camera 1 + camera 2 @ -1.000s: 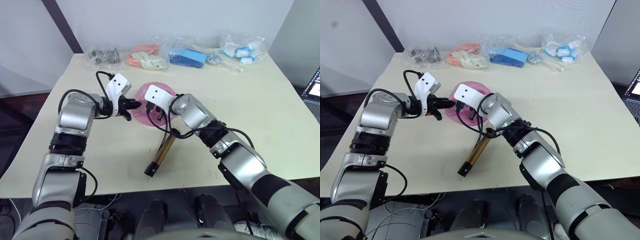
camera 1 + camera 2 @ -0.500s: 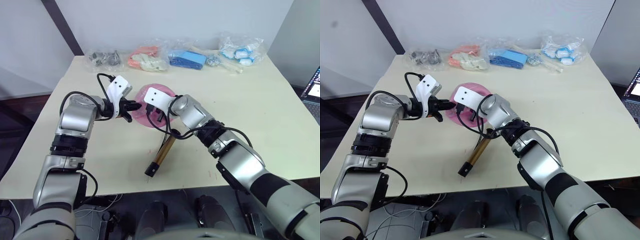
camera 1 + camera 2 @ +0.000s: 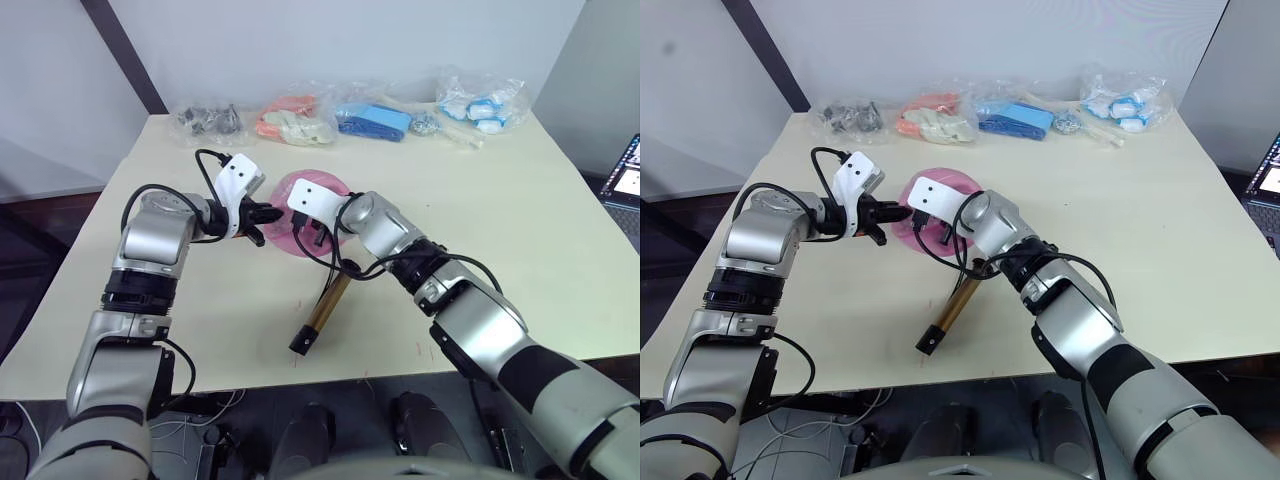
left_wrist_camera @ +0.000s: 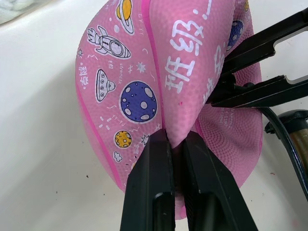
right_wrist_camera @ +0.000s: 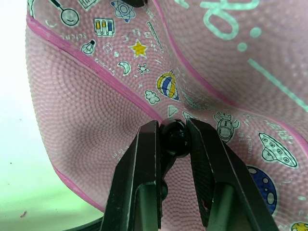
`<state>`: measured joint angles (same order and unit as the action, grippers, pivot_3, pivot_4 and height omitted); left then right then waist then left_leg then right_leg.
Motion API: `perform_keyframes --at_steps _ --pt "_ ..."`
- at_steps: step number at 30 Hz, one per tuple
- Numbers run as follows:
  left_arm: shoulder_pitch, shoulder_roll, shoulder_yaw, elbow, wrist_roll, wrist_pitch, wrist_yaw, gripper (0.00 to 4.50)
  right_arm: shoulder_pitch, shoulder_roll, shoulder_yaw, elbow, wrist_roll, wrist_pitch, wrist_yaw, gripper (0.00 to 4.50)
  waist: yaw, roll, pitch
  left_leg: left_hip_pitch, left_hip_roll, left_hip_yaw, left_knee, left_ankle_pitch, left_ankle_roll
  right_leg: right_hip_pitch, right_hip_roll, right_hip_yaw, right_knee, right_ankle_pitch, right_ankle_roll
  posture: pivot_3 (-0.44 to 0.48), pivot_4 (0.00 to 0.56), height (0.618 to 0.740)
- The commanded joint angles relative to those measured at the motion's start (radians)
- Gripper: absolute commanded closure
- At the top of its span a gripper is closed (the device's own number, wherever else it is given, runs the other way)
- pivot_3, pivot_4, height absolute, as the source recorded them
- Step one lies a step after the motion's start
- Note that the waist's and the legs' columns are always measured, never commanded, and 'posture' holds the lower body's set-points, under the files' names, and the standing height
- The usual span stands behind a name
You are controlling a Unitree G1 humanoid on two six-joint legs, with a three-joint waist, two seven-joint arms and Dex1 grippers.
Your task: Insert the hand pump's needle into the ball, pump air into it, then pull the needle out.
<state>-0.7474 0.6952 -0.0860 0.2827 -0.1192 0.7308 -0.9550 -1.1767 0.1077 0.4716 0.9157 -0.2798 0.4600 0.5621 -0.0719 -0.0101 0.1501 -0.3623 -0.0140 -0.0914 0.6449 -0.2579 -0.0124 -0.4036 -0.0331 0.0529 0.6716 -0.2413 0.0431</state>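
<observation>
The pink ball (image 3: 322, 187), sagging and printed with small pictures, lies mid-table. My left gripper (image 4: 175, 140) is shut on a raised fold of its skin, reaching in from the ball's left side (image 3: 266, 214). My right gripper (image 5: 174, 131) is shut on the black fitting (image 5: 173, 138) of the needle, pressed against the ball's surface; the metal pin itself is hidden. The hand pump (image 3: 326, 304) lies on the table in front of the ball, gold barrel pointing toward me, its thin black hose (image 3: 318, 257) looping up to the right gripper (image 3: 304, 234).
Several clear bags (image 3: 378, 118) of small items line the far edge of the cream table (image 3: 520, 220). A dark screen (image 3: 630, 175) stands off the table's right side. The near table edge lies just beyond the pump's black end cap (image 3: 299, 345).
</observation>
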Motion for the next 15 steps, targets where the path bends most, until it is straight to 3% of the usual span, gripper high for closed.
perform_keyframes --at_steps 1,15 --pt "0.016 -0.013 -0.023 -0.035 -0.022 0.009 -0.028 4.5 0.056 -0.013 0.017 0.131 -0.037 0.041 -0.01 4.19 0.0 0.0 0.0 0.0 0.0 0.0 0.0 0.0 0.0 0.0 0.0 0.0 0.0 0.0 0.0 0.0 0.15 0.74" --pt "0.021 -0.015 -0.021 -0.039 -0.023 0.014 -0.024 4.5 0.057 -0.004 0.022 0.197 -0.056 0.018 -0.015 4.19 -0.001 0.0 -0.005 0.001 0.0 0.0 -0.002 0.0 0.0 0.0 0.0 0.0 -0.001 0.0 0.0 0.0 0.15 0.74"
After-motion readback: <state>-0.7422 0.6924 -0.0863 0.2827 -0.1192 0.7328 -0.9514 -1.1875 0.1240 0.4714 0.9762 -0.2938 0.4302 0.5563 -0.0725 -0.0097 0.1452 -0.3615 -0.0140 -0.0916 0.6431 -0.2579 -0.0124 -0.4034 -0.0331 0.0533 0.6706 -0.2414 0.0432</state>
